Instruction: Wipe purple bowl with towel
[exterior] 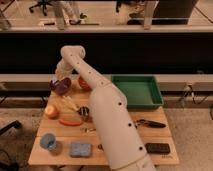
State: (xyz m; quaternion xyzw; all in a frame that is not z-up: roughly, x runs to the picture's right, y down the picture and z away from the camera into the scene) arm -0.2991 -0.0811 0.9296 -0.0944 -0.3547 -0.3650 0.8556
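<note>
Purple bowl (61,86), likely light, rigid and slick, is sitting at the bench's (165,132) ten o'clock. The gripper (61,76) is hovering over its rim; I cannot tell its grip.

Purple bowl (61,86): dark purple, glossy.
Gripper (60,76): whitish, at the purple bowl's 12 o'clock.
Red-orange bowl (84,84): at its 3 o'clock.
Tray (137,94): green.
Sponge (80,149): blue.
Cup (48,141): pale blue.
Apple (51,111): yellow-red.
Table (165,133): light wood.

The white arm (107,117) arches over the wooden table (56,132), and its gripper (60,74) hangs just above the purple bowl (61,87) at the far edge. A red-orange bowl (83,84) sits near it, and a green tray (140,93) lies beyond the arm.
</note>
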